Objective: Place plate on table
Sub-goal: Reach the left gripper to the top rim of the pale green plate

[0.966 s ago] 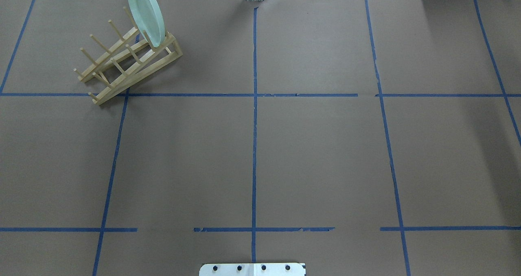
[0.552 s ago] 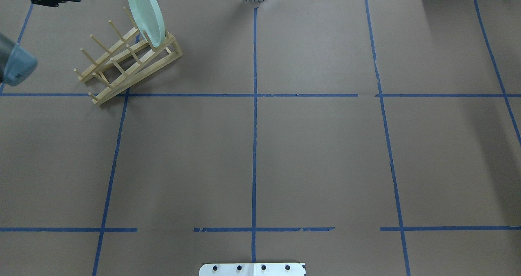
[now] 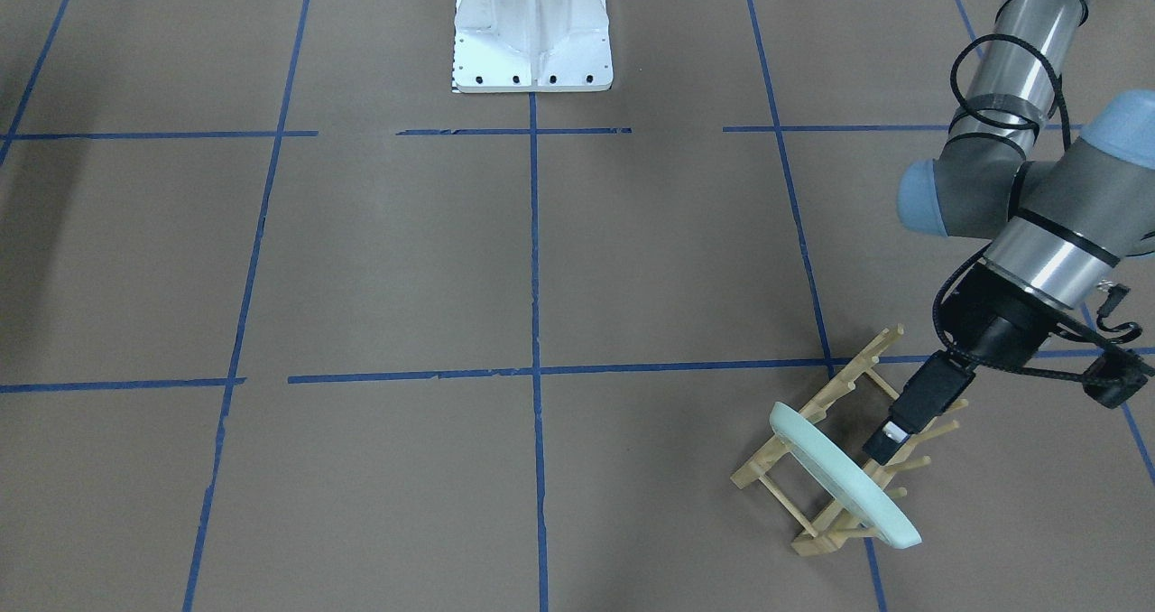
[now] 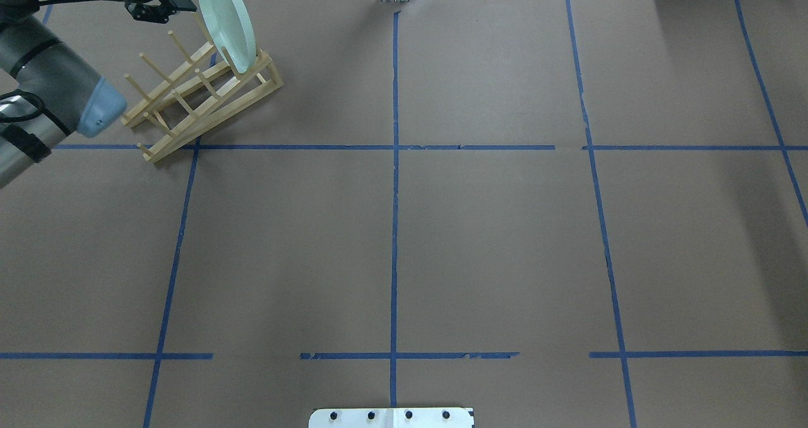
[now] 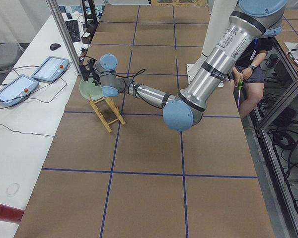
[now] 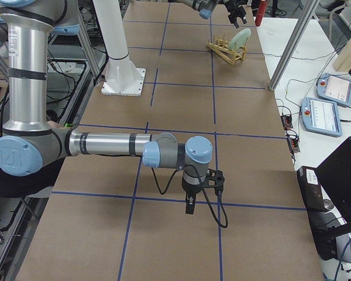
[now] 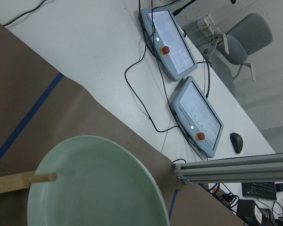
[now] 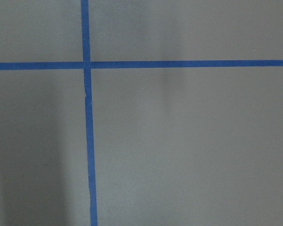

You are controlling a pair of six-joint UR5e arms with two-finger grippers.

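Edgewise, the plate (image 4: 226,17) leans in the rack (image 4: 208,96); left tool (image 3: 880,451) beside it, wide open.

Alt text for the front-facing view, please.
The left hand hangs close to a mint-green plate standing on edge in a wooden peg rack, lower right. The brown table, gridded with blue tape, shows the white robot base at top centre.

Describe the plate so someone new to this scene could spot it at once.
On the brown table crossed by blue tape, find the wooden peg rack at the far left in the overhead view. The plate stands on edge in the rack's far end: round, pale mint green, the only green thing against tan wood.
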